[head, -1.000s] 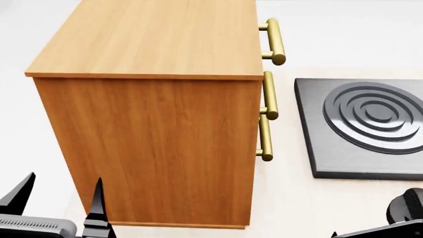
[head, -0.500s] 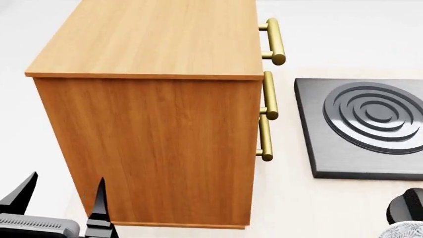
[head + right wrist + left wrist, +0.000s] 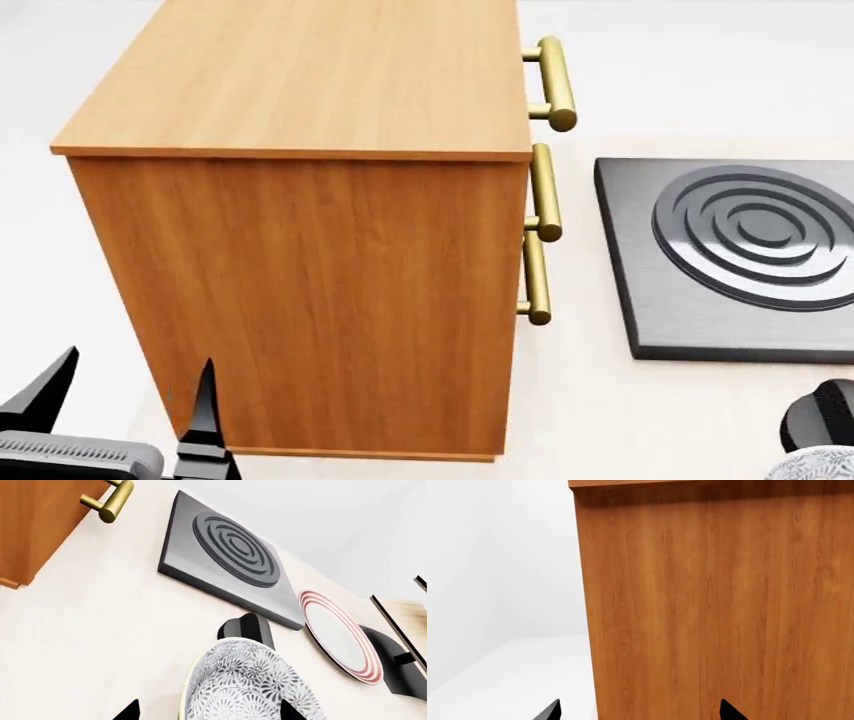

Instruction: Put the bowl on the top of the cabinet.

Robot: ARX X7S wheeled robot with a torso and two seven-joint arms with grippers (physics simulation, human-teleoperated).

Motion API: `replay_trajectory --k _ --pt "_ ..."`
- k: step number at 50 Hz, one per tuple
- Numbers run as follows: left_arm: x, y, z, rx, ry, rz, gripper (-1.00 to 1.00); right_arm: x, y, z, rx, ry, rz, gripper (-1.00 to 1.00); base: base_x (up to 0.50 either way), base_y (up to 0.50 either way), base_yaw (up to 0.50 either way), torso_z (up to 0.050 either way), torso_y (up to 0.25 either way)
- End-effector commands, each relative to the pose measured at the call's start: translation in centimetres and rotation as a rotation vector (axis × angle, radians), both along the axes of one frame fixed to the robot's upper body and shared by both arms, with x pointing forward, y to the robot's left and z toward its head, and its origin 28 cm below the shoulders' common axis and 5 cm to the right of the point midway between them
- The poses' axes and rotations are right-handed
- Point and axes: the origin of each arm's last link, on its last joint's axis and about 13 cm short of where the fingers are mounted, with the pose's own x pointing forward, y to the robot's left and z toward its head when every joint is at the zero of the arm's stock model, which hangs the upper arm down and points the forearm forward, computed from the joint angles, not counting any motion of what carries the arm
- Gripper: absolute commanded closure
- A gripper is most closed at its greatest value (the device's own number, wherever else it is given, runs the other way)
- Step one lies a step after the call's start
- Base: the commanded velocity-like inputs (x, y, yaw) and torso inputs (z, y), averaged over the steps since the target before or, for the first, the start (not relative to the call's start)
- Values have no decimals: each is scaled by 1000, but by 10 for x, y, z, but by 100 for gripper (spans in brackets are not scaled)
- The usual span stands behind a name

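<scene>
1. Left wrist view: we face the plain side panel of the cabinet (image 3: pixel 707 605), its top edge showing at the upper border. The two dark fingertips of the left gripper (image 3: pixel 637 712) stand well apart with nothing between them, so we read it as open and empty, close to the panel but not touching it.

2. Head view: the cabinet's flat top is bare, and its brass handles (image 3: pixel 541 235) face the grey burner slab (image 3: pixel 727 260) on the pale counter (image 3: pixel 587 400). The left gripper (image 3: pixel 120 420) sits low beside the cabinet's near corner, fingers spread. Only a sliver of the bowl (image 3: pixel 817 465) shows at the lower right corner, beside a dark rounded object (image 3: pixel 817 420) we cannot identify. The right gripper itself is out of this view.

3. Right wrist view: the bowl (image 3: pixel 250 690) has its left rim between the two dark fingertips of the right gripper (image 3: pixel 210 711), its patterned surface turned toward the camera. The tips straddle its left rim, but we cannot tell whether they press it or merely bracket it. Beyond lie the red-rimmed plate (image 3: pixel 340 637) and the burner slab.

4. Our judgement of the risks:
   - The bowl is round and wide; a shallow grip could let it slip during the lift.
   - The cabinet is tall; too low a path would knock the bowl against its side or handles.
   - The left gripper near the cabinet could crowd the approach.
</scene>
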Motion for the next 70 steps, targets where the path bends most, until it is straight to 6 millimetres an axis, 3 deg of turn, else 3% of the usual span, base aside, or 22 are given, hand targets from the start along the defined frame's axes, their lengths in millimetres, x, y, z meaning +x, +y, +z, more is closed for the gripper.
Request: replay_trajectory --k 1,70 --pt "0 0 0 1 0 0 -100 -2 -3 -8 11 33 -9 -100 0 0 0 0 0" --pt "-2 0 2 -3 -8 2 -100 -1 -8 -29 22 60 -36 -100 0 0 0 0 0"
